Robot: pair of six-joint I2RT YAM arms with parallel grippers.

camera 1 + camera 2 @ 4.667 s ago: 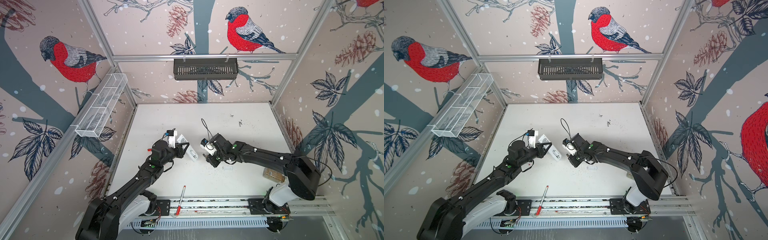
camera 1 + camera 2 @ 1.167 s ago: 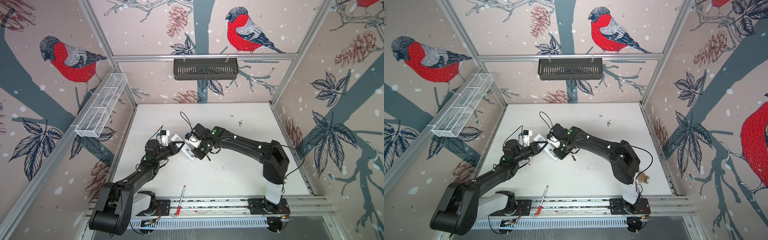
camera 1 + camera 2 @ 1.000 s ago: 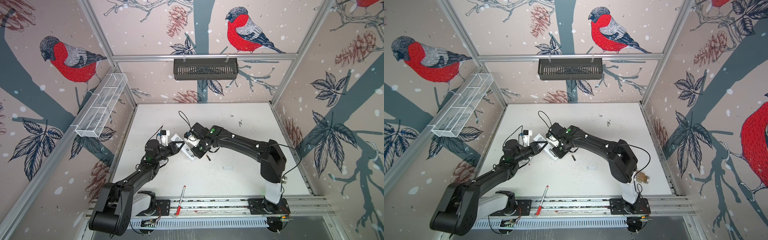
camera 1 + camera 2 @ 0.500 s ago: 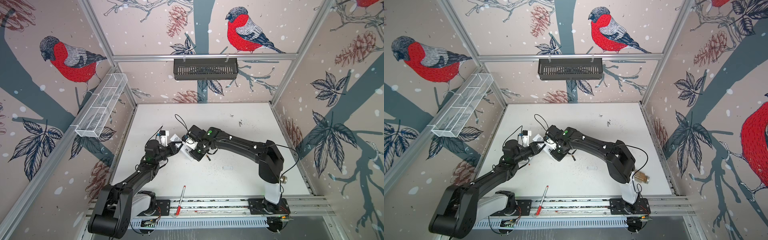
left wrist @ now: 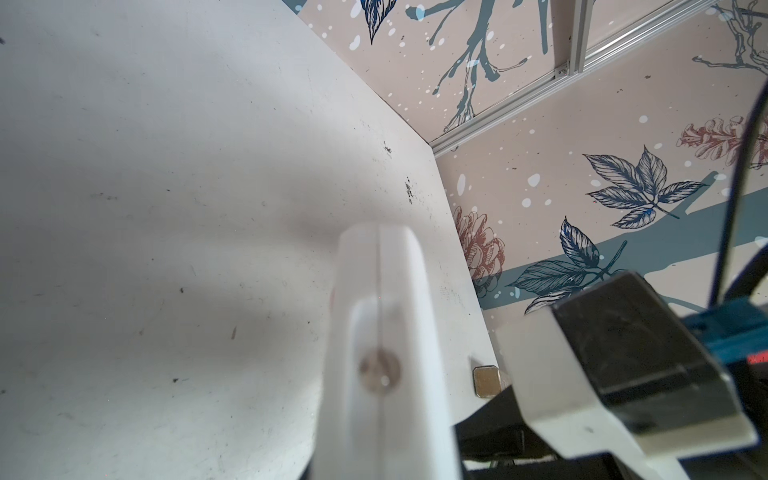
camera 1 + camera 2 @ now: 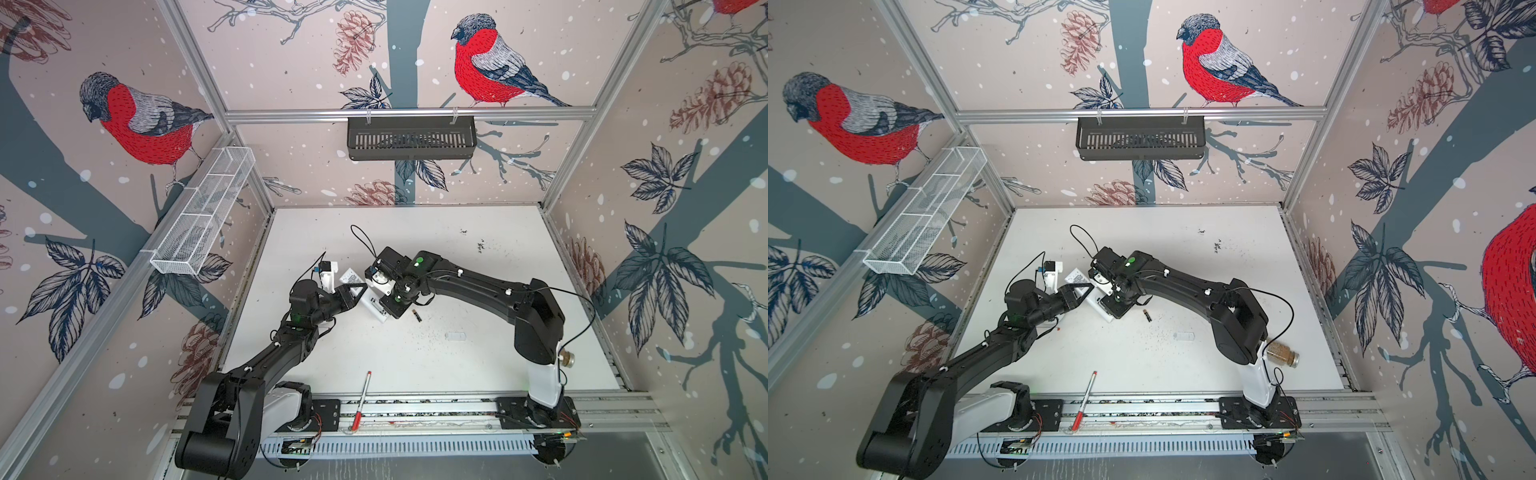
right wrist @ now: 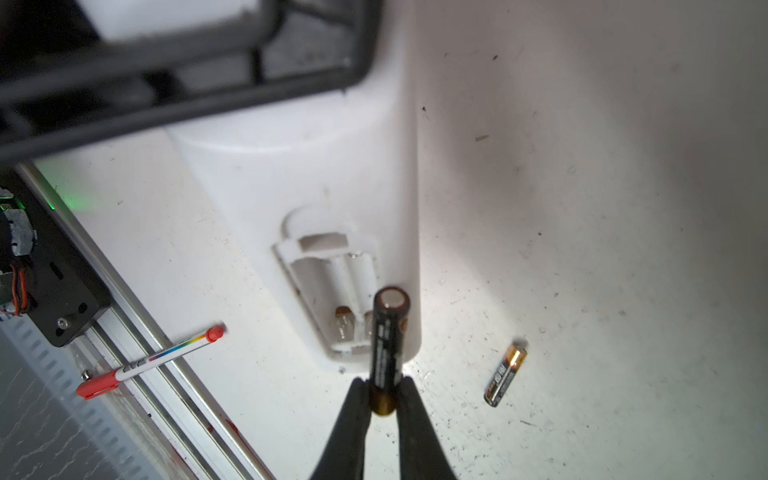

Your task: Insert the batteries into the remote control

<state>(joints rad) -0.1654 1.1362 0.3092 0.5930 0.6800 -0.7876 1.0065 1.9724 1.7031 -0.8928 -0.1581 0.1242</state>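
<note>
The white remote control (image 6: 371,306) (image 6: 1100,311) is held off the table back-up, its open battery compartment (image 7: 332,291) showing two bare slots with metal contacts. My left gripper (image 6: 356,289) (image 6: 1081,289) is shut on the remote's far part; the left wrist view shows the remote (image 5: 382,332) edge-on. My right gripper (image 6: 392,309) (image 7: 384,395) is shut on one black battery (image 7: 388,332), holding it by its gold end just above the compartment's near end. The other of the batteries (image 7: 505,379) (image 6: 417,316) (image 6: 1146,316) lies on the table right of the remote.
A red-and-white pen (image 6: 361,401) (image 7: 149,361) rests on the front rail. A small clear plastic piece (image 6: 455,336) lies right of centre. A jar (image 6: 1281,355) stands by the right arm's base. A black basket (image 6: 411,137) and a wire tray (image 6: 203,216) hang on the walls.
My right gripper has carried the battery leftward and now hovers over the remote's compartment. The left gripper keeps its grip on the remote, hardly moving.
</note>
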